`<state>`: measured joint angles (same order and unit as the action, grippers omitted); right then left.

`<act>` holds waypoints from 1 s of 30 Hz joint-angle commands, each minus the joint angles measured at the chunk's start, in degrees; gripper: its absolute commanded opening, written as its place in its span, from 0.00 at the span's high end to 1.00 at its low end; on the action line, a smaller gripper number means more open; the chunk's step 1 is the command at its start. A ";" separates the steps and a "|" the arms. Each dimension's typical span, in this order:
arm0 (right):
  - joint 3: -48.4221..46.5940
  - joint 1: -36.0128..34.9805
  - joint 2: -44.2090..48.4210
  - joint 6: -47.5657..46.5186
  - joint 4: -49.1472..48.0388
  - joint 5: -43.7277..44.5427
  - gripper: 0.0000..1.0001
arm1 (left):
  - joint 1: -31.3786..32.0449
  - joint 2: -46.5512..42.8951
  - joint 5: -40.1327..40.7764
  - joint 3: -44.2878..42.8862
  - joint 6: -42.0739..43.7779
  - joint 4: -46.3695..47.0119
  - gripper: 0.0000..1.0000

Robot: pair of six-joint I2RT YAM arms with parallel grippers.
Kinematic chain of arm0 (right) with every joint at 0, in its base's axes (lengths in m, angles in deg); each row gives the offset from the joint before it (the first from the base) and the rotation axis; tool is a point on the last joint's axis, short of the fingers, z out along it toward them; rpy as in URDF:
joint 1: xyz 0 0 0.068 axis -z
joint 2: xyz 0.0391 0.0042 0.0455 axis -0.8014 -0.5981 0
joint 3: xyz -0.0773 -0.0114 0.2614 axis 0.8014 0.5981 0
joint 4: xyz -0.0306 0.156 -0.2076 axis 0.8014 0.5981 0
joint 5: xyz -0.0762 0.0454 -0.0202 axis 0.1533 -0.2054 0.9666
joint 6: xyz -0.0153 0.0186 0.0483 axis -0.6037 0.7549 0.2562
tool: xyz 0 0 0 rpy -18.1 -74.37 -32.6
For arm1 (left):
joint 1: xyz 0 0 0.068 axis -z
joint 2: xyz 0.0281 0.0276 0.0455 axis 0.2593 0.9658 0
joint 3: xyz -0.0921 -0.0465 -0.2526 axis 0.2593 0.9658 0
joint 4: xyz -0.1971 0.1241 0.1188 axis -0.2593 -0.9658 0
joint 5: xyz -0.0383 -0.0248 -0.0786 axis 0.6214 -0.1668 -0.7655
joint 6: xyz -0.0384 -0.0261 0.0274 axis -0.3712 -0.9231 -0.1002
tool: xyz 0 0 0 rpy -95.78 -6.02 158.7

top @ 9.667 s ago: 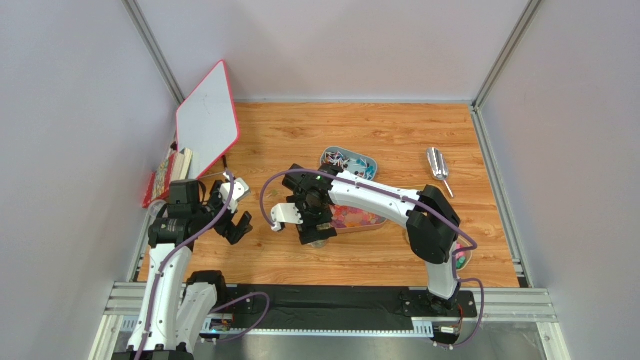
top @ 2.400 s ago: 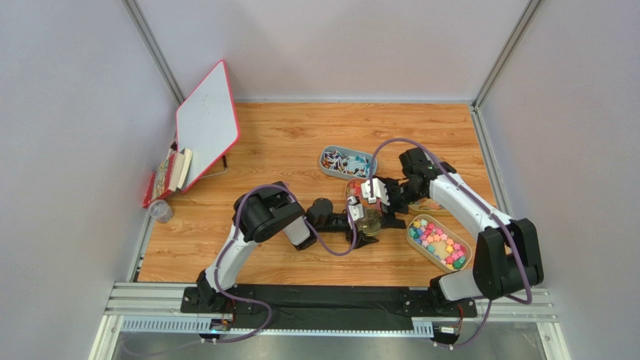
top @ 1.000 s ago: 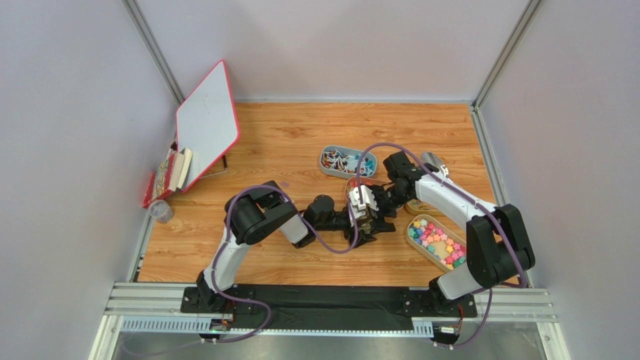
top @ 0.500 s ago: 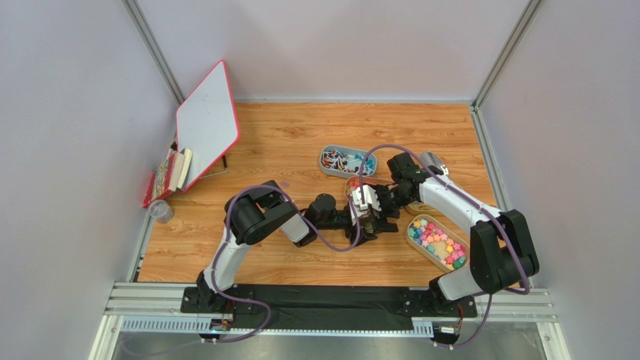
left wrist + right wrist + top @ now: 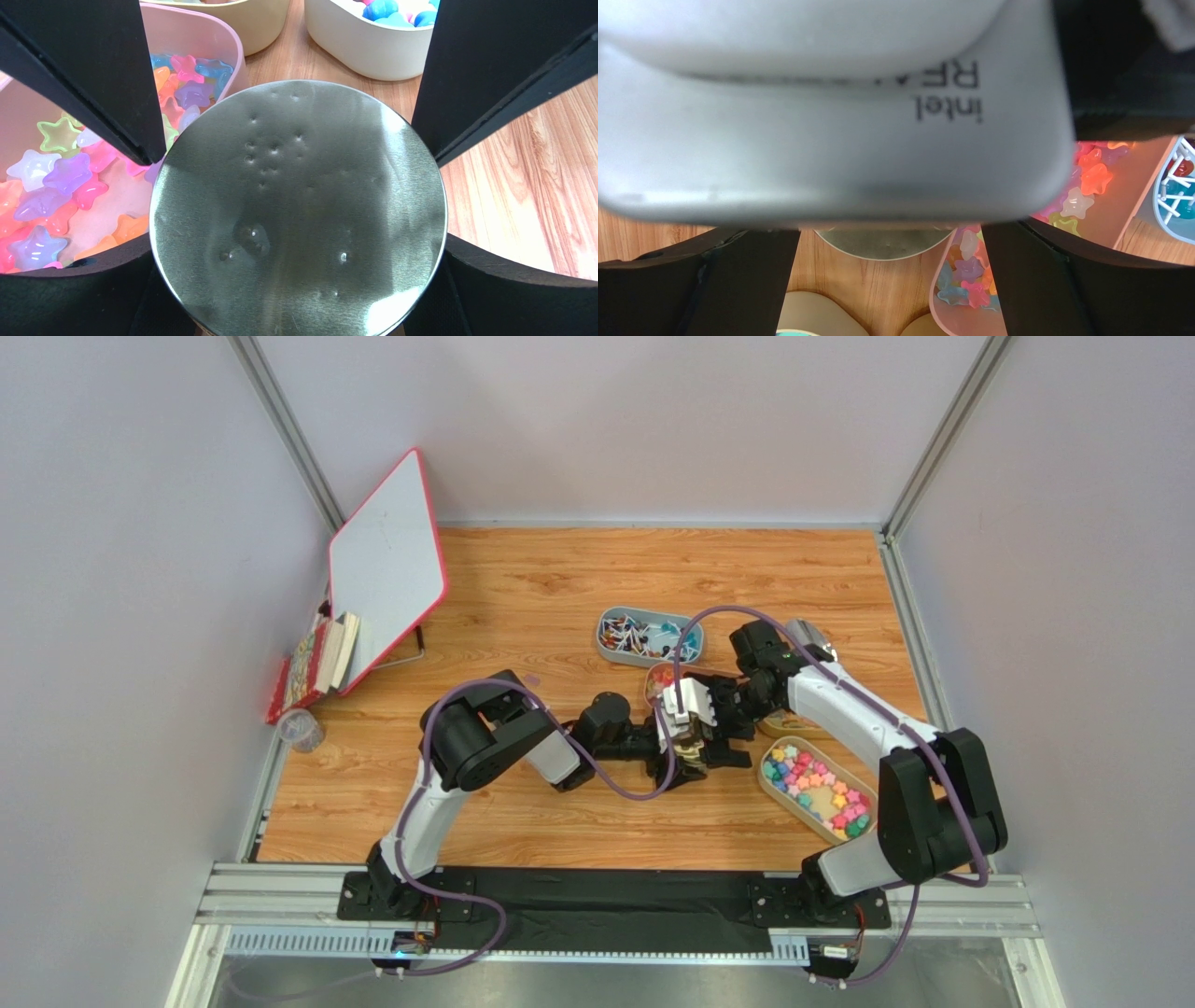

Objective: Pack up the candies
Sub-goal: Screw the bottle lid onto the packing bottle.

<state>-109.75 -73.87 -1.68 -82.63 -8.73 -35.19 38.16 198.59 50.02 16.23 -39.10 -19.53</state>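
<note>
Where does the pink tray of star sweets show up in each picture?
Top: tray, a reddish sliver mid-table, mostly hidden.
Left wrist: tray at the left side.
Right wrist: tray at the lower right.
Shared landmark: the lid, round and metal, beside it in both wrist views; partly seen from above.

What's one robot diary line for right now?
left gripper: shut on round silver metal lid | right gripper: open, close by | colourful star-shaped candies: in pink tray beside lid
</note>
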 commanded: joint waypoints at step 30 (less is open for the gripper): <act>-5.25 8.21 3.62 -0.69 6.76 1.63 0.00 | 0.25 8.61 2.37 1.12 1.62 -31.52 1.00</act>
<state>-110.41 -65.80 4.27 -80.11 -1.98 -28.57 38.29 199.33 49.38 13.08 -38.38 -23.10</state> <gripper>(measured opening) 0.986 0.887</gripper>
